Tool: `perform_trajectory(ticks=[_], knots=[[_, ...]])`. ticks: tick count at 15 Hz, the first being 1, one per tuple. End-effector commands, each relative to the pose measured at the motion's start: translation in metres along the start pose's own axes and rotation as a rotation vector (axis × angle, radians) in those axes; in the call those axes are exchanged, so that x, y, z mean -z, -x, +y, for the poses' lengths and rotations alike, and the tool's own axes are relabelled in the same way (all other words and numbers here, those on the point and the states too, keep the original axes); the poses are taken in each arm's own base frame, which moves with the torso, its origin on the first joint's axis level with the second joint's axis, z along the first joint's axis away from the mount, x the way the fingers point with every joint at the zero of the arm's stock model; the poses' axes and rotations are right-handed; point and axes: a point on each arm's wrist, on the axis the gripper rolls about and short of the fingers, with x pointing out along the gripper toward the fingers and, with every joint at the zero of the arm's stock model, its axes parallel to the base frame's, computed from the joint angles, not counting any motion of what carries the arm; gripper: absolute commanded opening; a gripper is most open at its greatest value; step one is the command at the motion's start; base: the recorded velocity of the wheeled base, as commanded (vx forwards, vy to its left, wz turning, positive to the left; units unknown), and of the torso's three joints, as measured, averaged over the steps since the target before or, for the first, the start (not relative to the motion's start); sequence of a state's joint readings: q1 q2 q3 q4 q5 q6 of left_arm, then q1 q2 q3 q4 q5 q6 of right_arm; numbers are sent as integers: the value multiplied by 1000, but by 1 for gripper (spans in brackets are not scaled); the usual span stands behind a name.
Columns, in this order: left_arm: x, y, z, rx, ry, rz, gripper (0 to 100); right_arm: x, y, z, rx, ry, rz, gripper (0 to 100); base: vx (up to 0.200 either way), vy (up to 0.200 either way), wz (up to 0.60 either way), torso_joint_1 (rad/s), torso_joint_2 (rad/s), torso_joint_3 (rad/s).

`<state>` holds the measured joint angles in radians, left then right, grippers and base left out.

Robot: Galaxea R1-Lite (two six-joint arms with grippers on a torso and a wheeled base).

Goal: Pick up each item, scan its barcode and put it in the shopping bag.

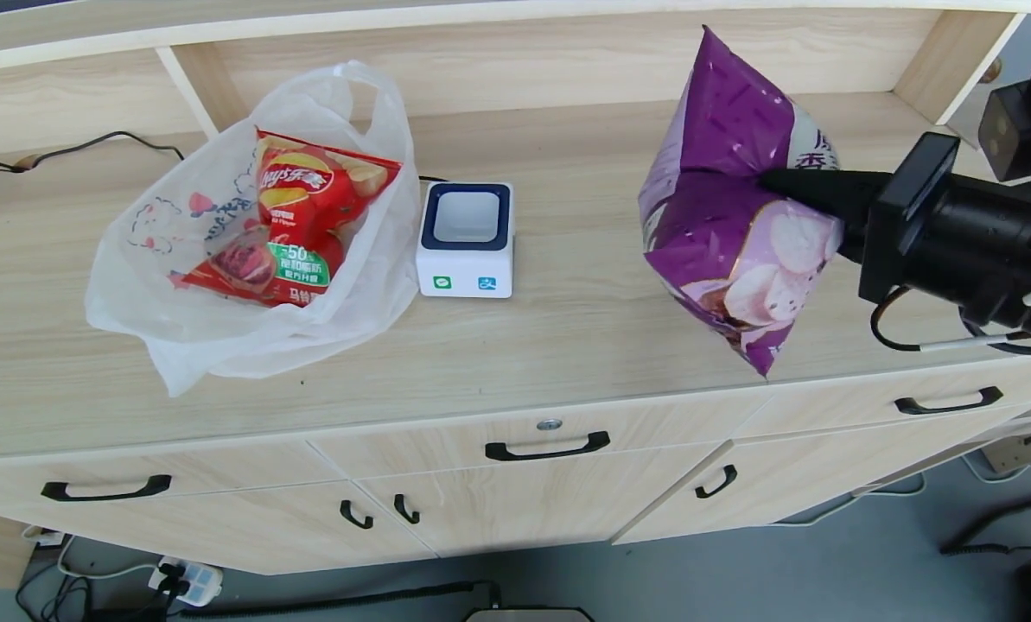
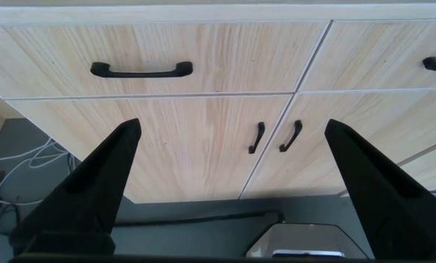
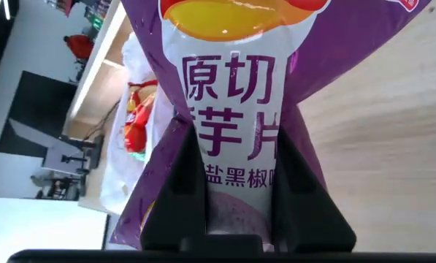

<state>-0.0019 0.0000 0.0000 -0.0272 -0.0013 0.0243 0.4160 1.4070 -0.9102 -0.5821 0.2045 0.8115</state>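
Observation:
My right gripper (image 1: 770, 181) is shut on a purple chip bag (image 1: 727, 220), holding it in the air above the right part of the counter; in the right wrist view its fingers (image 3: 185, 172) pinch the purple chip bag (image 3: 232, 88) at its middle. A white barcode scanner (image 1: 466, 238) with a dark blue rim stands on the counter to the left of the held bag. Further left lies the clear plastic shopping bag (image 1: 178, 285) with a red chip bag (image 1: 295, 225) inside it. My left gripper (image 2: 232, 190) is open, below counter level in front of the drawers.
The wooden counter (image 1: 567, 337) has a raised back shelf and a slanted wooden divider (image 1: 956, 60) at the far right. A black cable (image 1: 74, 149) runs along the back left. Drawers with black handles (image 1: 547, 447) line the front.

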Motion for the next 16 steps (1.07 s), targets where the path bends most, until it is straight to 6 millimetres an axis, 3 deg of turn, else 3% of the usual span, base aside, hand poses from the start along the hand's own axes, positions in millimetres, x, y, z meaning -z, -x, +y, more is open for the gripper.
perform_trajectory(ticks=[1, 3, 5, 8, 11, 16], knots=[[0, 0, 0, 0, 0, 0, 100, 21, 35, 36, -152, -159, 80, 0, 0, 0, 0, 0, 0, 0], [0, 0, 0, 0, -2, 1, 100, 30, 39, 48, -198, -295, 141, 0, 0, 0, 0, 0, 0, 0], [0, 0, 0, 0, -2, -2, 100, 29, 40, 49, -202, -345, 149, 0, 0, 0, 0, 0, 0, 0], [0, 0, 0, 0, -19, -2, 100, 28, 56, 48, -198, -602, 165, 0, 0, 0, 0, 0, 0, 0], [-1, 0, 0, 0, -14, -3, 100, 44, 67, 34, -255, -622, 185, 0, 0, 0, 0, 0, 0, 0], [-1, 0, 0, 0, -20, -3, 100, 56, 99, 28, -369, -724, 218, 0, 0, 0, 0, 0, 0, 0]])
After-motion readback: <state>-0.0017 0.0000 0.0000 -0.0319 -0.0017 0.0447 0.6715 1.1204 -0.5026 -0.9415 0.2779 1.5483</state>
